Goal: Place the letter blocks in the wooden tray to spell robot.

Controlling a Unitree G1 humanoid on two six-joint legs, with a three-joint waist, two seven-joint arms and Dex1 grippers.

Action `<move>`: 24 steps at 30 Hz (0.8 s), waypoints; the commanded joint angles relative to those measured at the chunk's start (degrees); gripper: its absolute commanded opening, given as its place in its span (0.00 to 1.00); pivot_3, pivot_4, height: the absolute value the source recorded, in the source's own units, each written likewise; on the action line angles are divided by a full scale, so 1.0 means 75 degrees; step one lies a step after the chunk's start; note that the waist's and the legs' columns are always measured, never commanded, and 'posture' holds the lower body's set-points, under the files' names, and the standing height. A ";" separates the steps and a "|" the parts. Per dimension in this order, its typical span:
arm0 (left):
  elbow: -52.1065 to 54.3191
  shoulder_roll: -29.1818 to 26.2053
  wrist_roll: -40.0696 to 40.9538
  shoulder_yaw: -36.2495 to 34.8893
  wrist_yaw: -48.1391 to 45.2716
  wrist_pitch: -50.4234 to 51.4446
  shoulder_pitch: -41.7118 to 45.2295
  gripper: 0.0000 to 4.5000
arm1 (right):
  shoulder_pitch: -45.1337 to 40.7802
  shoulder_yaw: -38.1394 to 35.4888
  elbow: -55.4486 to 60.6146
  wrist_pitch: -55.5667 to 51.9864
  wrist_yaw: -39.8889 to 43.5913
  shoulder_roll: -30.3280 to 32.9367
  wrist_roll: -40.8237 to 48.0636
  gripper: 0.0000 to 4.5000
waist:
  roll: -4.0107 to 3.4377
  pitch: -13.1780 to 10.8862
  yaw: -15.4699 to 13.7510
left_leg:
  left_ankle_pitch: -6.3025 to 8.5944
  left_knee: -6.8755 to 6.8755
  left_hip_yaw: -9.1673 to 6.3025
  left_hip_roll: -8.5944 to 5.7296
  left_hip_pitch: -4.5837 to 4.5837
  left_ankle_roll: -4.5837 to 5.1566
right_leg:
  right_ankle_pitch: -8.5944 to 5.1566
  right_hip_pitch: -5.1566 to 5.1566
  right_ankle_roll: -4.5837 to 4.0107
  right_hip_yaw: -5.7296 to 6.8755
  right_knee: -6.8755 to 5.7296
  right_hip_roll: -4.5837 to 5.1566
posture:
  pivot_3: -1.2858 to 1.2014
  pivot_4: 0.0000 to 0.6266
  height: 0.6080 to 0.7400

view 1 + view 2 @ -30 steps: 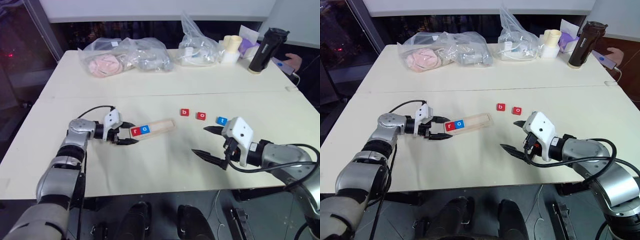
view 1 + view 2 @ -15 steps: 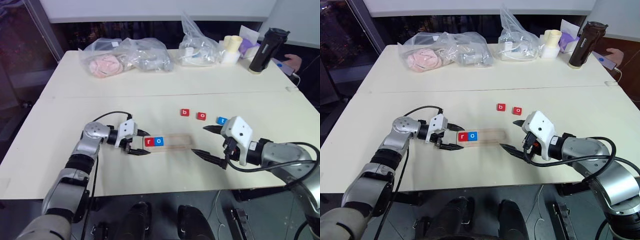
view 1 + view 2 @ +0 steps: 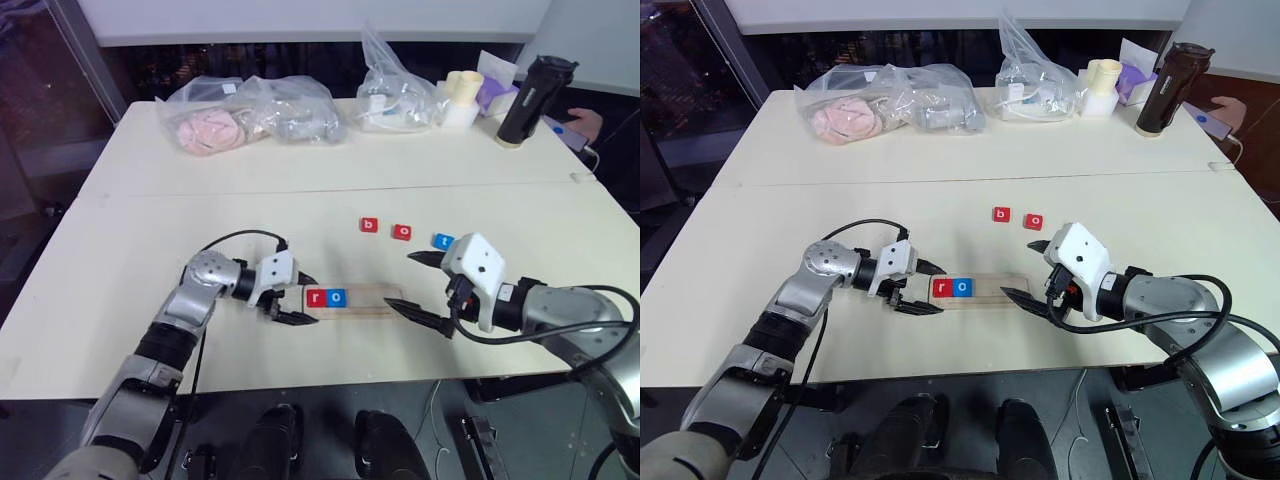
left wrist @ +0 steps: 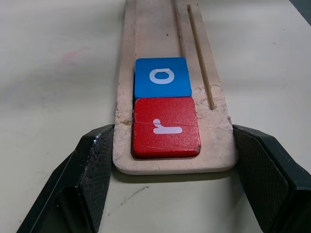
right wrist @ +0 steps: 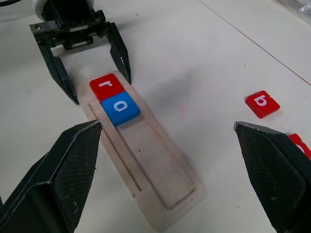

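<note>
At frame centre-left, the left gripper clamps the end of the wooden tray, which carries the red r block and blue o block. Right of it, the right gripper gapes empty; judging by that, it next fetches the red b block.

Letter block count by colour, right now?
Red: 3 — r in the wooden tray, b and o loose on the table
Blue: 2 — o in the tray, t on the table by the right gripper
Total: 5
</note>
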State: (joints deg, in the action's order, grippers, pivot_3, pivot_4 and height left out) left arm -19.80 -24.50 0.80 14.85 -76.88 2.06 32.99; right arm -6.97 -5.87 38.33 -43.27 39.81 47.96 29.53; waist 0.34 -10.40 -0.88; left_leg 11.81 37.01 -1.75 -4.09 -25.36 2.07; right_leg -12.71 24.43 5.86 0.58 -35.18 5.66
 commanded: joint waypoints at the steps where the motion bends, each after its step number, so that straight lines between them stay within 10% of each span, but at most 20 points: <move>1: 0.0159 -0.0071 -0.0080 0.0277 0.0118 0.0183 -0.0180 0.70 | -0.0061 0.0020 0.0233 0.0180 0.0019 0.0055 -0.0089 1.00 | 0.0000 0.0000 0.0002 | 0.0000 0.0000 0.0000 0.0000 0.0000 0.0000 | 0.0000 0.0000 0.0000 0.0000 0.0000 0.0000 | 0.52 0.24 0.98; 19: 0.0911 -0.0290 0.0146 0.0348 0.0445 0.0882 -0.0667 0.70 | -0.0106 0.0149 0.0159 0.0310 0.0041 -0.0005 -0.0198 1.00 | -0.0004 0.0002 0.0013 | 0.0001 0.0000 0.0000 0.0001 0.0001 -0.0001 | 0.0000 0.0001 -0.0001 -0.0001 0.0000 0.0000 | 0.52 0.24 0.98; 20: 0.0910 -0.0300 0.0136 0.0354 0.0457 0.0880 -0.0675 0.93 | -0.0109 0.0146 0.0157 0.0310 0.0045 -0.0006 -0.0195 1.00 | -0.0004 0.0002 0.0013 | 0.0001 0.0000 0.0000 0.0001 0.0001 -0.0001 | 0.0000 0.0001 -0.0001 -0.0001 0.0000 0.0000 | 0.52 0.24 0.98; 24: 0.0921 -0.0301 0.0166 0.0361 0.0538 0.0926 -0.0672 0.99 | -0.0115 0.0146 0.0134 0.0314 0.0056 -0.0004 -0.0205 1.00 | -0.0009 0.0006 0.0004 | 0.0001 0.0000 0.0000 0.0001 0.0001 -0.0002 | -0.0001 0.0000 -0.0001 -0.0001 0.0000 0.0001 | 0.52 0.24 0.98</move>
State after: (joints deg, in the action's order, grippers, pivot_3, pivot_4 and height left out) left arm -12.43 -26.15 2.56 15.95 -72.85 8.14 29.07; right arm -7.15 -4.61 38.31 -41.98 40.12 47.86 28.23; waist 0.27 -10.35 -0.85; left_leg 11.83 37.02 -1.75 -4.08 -25.35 2.03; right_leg -12.71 24.43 5.85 0.57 -35.18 5.67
